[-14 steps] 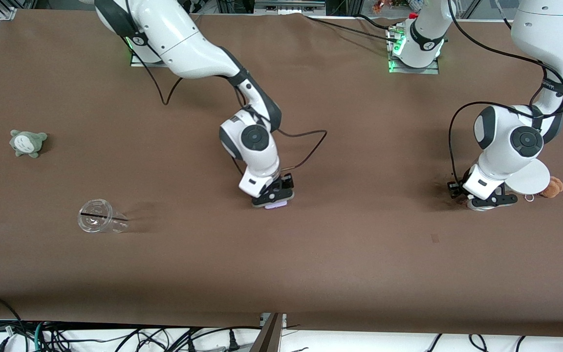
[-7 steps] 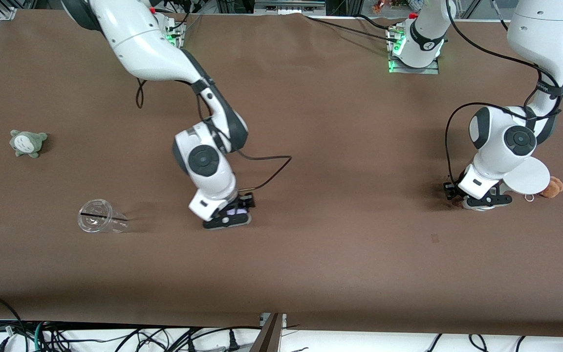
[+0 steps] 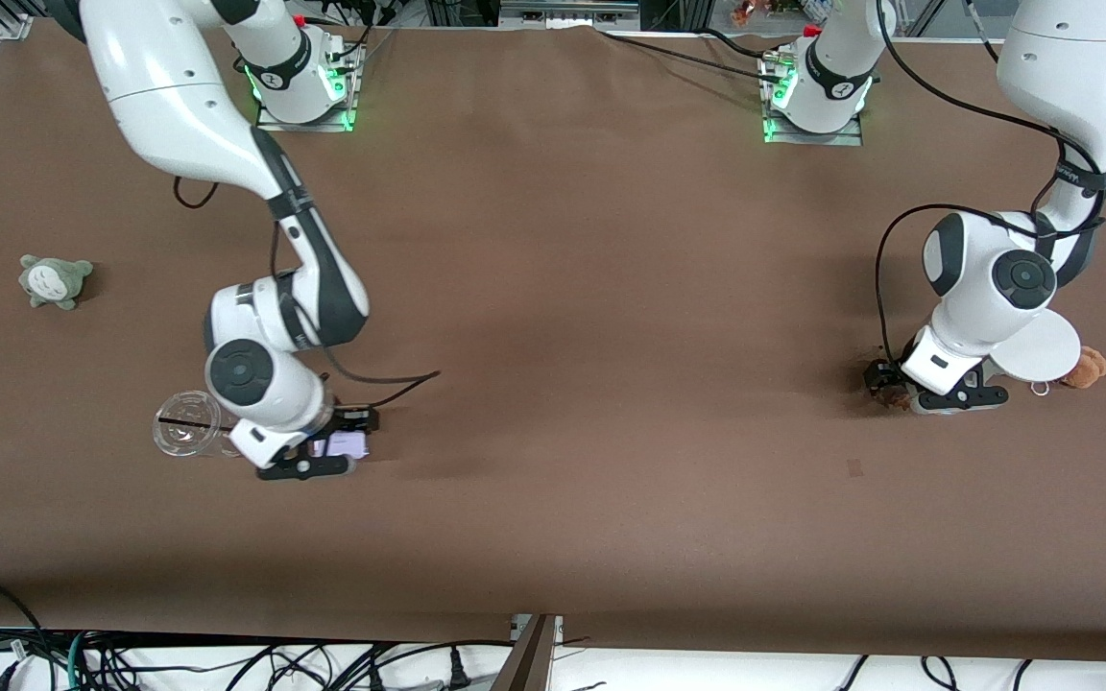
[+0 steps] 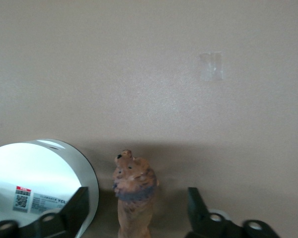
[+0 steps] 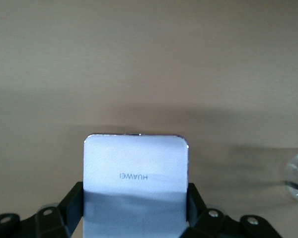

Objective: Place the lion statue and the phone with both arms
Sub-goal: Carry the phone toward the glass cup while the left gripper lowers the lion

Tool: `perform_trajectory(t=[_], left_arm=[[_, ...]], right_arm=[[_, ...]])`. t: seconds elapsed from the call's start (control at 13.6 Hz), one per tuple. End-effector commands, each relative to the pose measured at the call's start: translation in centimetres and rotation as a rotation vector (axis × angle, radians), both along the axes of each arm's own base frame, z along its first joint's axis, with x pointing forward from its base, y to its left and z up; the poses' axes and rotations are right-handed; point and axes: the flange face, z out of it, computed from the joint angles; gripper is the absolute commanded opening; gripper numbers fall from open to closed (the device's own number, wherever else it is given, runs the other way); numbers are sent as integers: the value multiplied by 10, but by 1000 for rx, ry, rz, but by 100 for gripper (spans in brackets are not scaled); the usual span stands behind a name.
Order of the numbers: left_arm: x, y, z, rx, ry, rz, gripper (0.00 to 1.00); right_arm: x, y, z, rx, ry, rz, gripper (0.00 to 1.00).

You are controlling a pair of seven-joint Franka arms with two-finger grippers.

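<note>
HUAWEI lettering on phone (image 5: 135,181), right wrist only

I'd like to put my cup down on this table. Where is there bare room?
The wide middle of the table is bare. It is crowded by the right gripper, shut on the phone beside the clear cup, and by the left gripper, open around the lion statue beside the white stand.

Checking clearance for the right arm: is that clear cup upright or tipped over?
Tipped over. The clear cup lies on its side on the table, beside the right end effector.
</note>
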Motion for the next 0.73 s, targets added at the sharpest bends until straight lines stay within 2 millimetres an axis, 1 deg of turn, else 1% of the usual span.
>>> perform_trajectory(t=[0.0,0.07,0.15,0.22,0.29,0.37,0.51,0.66], left_arm=[[-2,-7,27,-4,18,40,100],[-4,-23,33,-12,40,64,100],[-6,-43,43,-20,62,94,100],[-7,-62,56,-24,75,122,100],[-6,-77,73,-23,84,138,100],[0,-85,91,-15,103,142,100],[16,-91,133,6,122,127,100],[29,-90,183,8,90,103,100]], right_arm=[[-5,6,-3,49,3,-14,53],[-4,6,-8,56,-6,-17,56],[-3,10,-16,64,-25,-15,59],[-3,11,-25,66,-34,-16,60],[-5,12,-30,68,-30,-22,60],[-6,15,-32,68,-29,-21,60],[-6,12,-36,66,-26,-22,60],[-4,13,-33,67,-30,-15,82]])
